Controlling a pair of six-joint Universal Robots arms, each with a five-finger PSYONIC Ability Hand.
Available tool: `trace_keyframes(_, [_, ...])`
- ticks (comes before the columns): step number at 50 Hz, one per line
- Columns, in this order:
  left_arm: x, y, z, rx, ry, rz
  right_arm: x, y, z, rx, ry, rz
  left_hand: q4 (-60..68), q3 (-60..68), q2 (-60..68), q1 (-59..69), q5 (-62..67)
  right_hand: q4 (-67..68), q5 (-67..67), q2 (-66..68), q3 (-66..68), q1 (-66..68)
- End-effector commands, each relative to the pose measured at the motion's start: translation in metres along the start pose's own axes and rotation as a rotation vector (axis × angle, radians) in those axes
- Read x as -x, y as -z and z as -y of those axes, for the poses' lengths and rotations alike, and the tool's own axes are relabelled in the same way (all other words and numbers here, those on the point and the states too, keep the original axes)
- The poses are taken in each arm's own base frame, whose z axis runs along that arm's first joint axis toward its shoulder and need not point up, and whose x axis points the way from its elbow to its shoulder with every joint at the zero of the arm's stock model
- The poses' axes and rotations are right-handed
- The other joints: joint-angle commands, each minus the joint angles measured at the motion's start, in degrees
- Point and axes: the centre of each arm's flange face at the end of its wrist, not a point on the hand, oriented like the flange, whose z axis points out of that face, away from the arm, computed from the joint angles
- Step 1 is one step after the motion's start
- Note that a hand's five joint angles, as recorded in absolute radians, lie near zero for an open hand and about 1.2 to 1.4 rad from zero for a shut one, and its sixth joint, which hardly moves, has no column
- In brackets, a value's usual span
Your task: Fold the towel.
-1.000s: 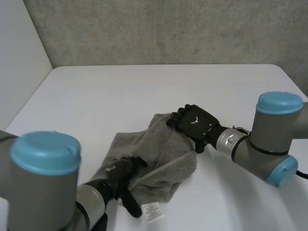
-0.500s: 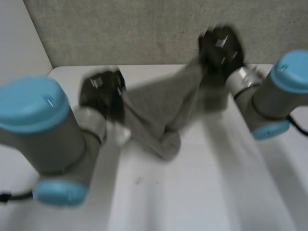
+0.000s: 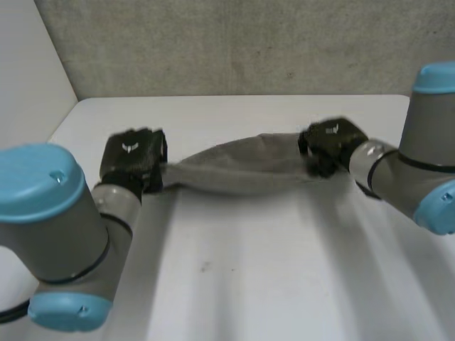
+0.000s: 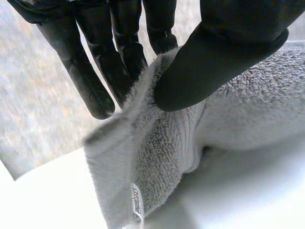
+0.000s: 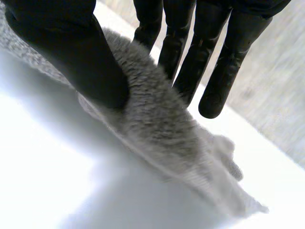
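Note:
A grey towel (image 3: 238, 169) hangs stretched in the air between both hands, above the white table (image 3: 284, 284), sagging slightly in the middle. My left hand (image 3: 134, 158) grips its left end. In the left wrist view the thumb (image 4: 224, 52) pinches the towel's edge (image 4: 162, 157) against the fingers (image 4: 124, 52), and a small white label (image 4: 137, 206) hangs from the corner below. My right hand (image 3: 328, 145) holds the right end. The right wrist view shows its thumb (image 5: 71, 52) pressing the towel (image 5: 152, 124) against the fingers (image 5: 190, 57).
The table's far edge meets a grey wall (image 3: 234, 42), and a white panel (image 3: 28, 78) stands along the left side. Bare tabletop lies below the towel toward the front.
Both hands closed on the crumpled towel lying on the table, lifted it high, then drew apart and came lower. The towel now hangs taut between them.

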Motion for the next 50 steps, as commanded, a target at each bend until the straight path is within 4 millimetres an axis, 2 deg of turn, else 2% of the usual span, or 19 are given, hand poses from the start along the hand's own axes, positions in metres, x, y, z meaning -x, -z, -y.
trace_keyframes(1, [0.005, 0.007, -0.010, 0.036, -0.007, 0.008, -0.013, -0.005, -0.049, 0.136, -0.104, -0.012, 10.30, 10.36, 10.29, 12.14, 10.79, -34.18, -34.33, -33.75, -33.79, -42.49])
trace_keyframes(4, [0.005, 0.007, -0.003, 0.017, -0.002, 0.008, -0.015, -0.004, -0.051, 0.144, -0.140, -0.018, 10.30, 10.36, 10.29, 12.14, 10.79, -41.32, -41.47, -40.89, -40.93, -49.63])
trace_keyframes(6, [0.010, 0.009, 0.013, -0.033, 0.011, 0.019, -0.015, 0.000, -0.053, 0.150, -0.190, -0.018, 10.30, 10.36, 10.29, 12.14, 10.79, -50.66, -50.80, -50.23, -50.27, -58.96])
trace_keyframes(7, [0.010, 0.009, 0.013, -0.033, 0.011, 0.019, -0.015, 0.000, -0.053, 0.150, -0.190, -0.018, 10.30, 10.36, 10.29, 12.14, 10.79, -50.66, -50.80, -50.23, -50.27, -58.96])
trace_keyframes(9, [0.012, 0.009, 0.026, -0.072, 0.022, 0.025, -0.010, 0.007, -0.051, 0.137, -0.213, -0.002, 10.30, 10.36, 10.29, 12.14, 10.79, -50.66, -50.80, -50.23, -50.27, -58.96])
trace_keyframes(18, [0.013, 0.007, 0.046, -0.108, 0.032, 0.027, 0.005, 0.034, -0.040, 0.060, -0.209, 0.024, 10.30, 10.36, 10.29, 12.14, 10.79, -50.66, -50.80, -50.23, -50.27, -58.96])
trace_keyframes(20, [0.013, 0.007, 0.049, -0.108, 0.032, 0.027, 0.011, 0.039, -0.038, 0.049, -0.223, 0.034, 10.30, 10.36, 10.29, 12.14, 10.79, -50.66, -50.80, -50.23, -50.27, -58.96])
trace_keyframes(22, [0.014, 0.005, 0.054, -0.114, 0.036, 0.031, 0.032, 0.047, -0.034, 0.030, -0.255, 0.095, 10.30, 10.36, 10.29, 12.14, 10.79, -50.66, -50.80, -50.23, -50.27, -58.96])
trace_keyframes(23, [0.014, 0.005, 0.054, -0.114, 0.036, 0.031, 0.032, 0.047, -0.034, 0.030, -0.255, 0.095, 10.30, 10.36, 10.29, 12.14, 10.79, -50.66, -50.80, -50.23, -50.27, -58.96])
trace_keyframes(25, [0.015, 0.003, 0.057, -0.119, 0.037, 0.037, 0.049, 0.050, -0.035, 0.033, -0.271, 0.162, 10.30, 10.36, 10.29, 12.14, 10.79, -50.66, -50.80, -50.23, -50.27, -58.96])
trace_keyframes(30, [0.024, -0.002, 0.058, -0.119, 0.039, 0.063, 0.057, 0.039, -0.044, 0.028, -0.260, 0.174, 10.30, 10.36, 10.29, 12.14, 10.79, -46.71, -46.85, -46.28, -46.31, -55.01])
trace_keyframes(32, [0.030, -0.004, 0.058, -0.119, 0.040, 0.082, 0.053, 0.027, -0.049, 0.010, -0.259, 0.155, 10.30, 10.36, 10.29, 12.14, 10.79, -34.33, -34.47, -33.90, -33.93, -42.63])
trace_keyframes(38, [0.046, -0.004, 0.073, -0.160, 0.053, 0.129, 0.051, 0.012, -0.066, 0.023, -0.264, 0.131, 10.30, 10.36, 10.29, 12.14, 10.79, -18.14, -18.29, -17.71, -17.75, -26.45])
trace_keyframes(44, [0.058, -0.006, 0.079, -0.177, 0.058, 0.166, 0.053, 0.013, -0.073, 0.045, -0.273, 0.136, 10.30, 10.36, 10.29, 12.14, 10.79, -9.54, -9.68, -9.11, -9.15, -17.84])
trace_keyframes(50, [0.068, -0.008, 0.083, -0.194, 0.063, 0.176, 0.054, 0.012, -0.074, 0.046, -0.277, 0.137, 10.30, 10.36, 10.29, 12.14, 10.79, -10.37, -10.51, -9.94, -9.98, -18.67])
